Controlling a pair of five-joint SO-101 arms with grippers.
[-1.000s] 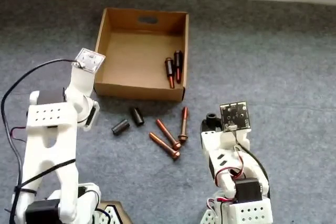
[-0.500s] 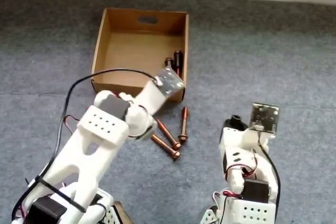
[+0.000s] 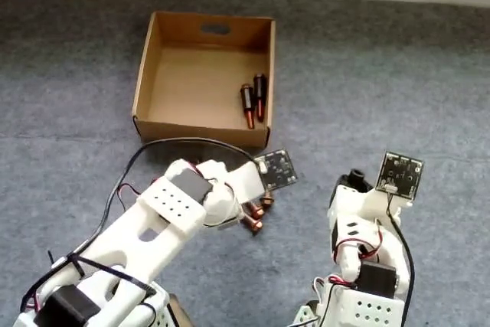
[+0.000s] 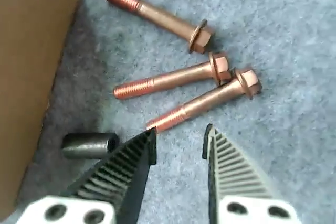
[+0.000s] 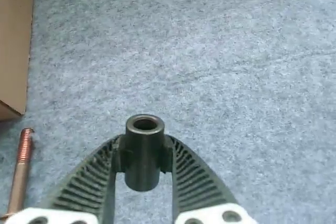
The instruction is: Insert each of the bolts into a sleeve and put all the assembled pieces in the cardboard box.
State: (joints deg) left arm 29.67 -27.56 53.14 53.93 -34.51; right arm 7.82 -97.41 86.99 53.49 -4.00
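Three copper bolts (image 4: 178, 80) lie loose on the grey carpet, close together. My left gripper (image 4: 179, 139) hangs open just over the threaded end of the nearest bolt (image 4: 202, 99). A black sleeve (image 4: 89, 145) lies beside one of its fingers. In the high view the left arm (image 3: 180, 204) covers most of the bolts, with only the heads (image 3: 254, 218) poking out. My right gripper (image 5: 143, 141) is shut on another black sleeve (image 5: 143, 156), held upright with its bore showing. The cardboard box (image 3: 153, 74) holds two assembled pieces (image 3: 253, 101).
The box wall (image 4: 26, 77) stands close to the left gripper. A bolt (image 5: 18, 174) and the box corner (image 5: 13, 40) show at the edge of the right wrist view. The right arm (image 3: 367, 227) stands on open carpet to the right of the bolts.
The left arm swung from the box's left front corner across to the bolts, covering the loose sleeves in the high view. The right arm shifted right and slightly back.
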